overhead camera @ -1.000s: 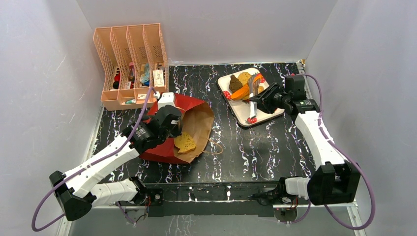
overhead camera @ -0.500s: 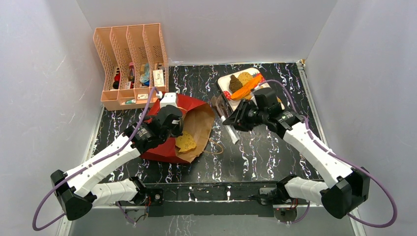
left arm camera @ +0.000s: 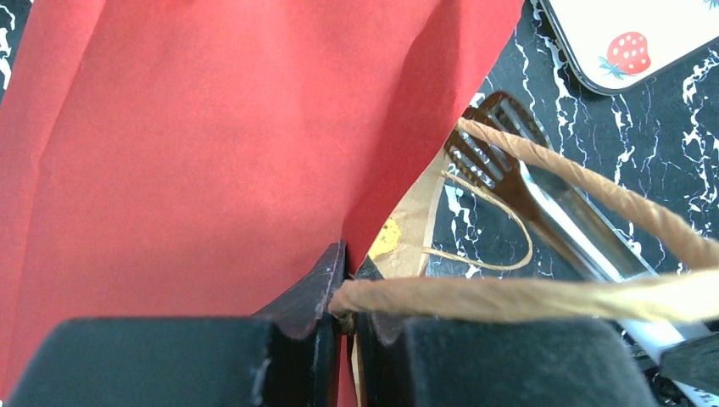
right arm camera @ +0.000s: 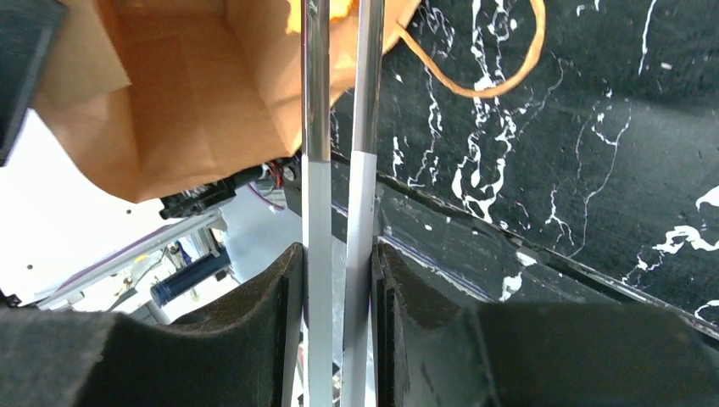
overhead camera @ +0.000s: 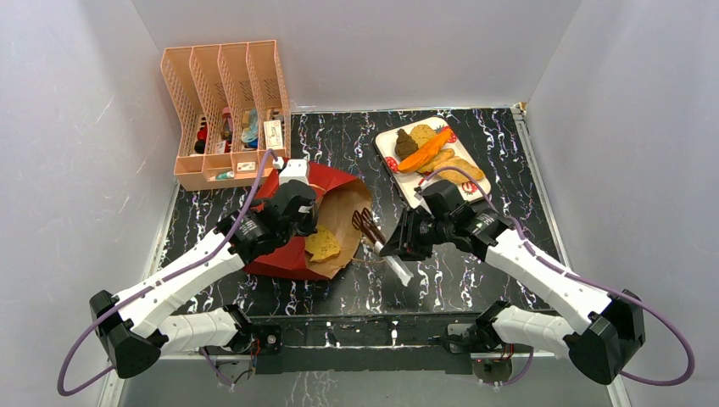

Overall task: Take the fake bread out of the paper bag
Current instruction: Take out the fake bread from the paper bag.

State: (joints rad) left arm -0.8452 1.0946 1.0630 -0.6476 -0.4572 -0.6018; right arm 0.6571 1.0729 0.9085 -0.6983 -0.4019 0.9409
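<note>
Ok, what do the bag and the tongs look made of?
The paper bag: paper, creased red outside, matte brown kraft inside; its cord handle looks like twisted tan fibre. The tongs: mirror-shiny arms, likely steel; dark slotted heads, perhaps plastic.

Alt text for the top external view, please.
The right fingers hold metal tongs, tips at the mouth of a red paper bag, which the left fingers pinch by its rim. One yellow bread slice lies inside; more bread pieces sit on a tray behind.
</note>
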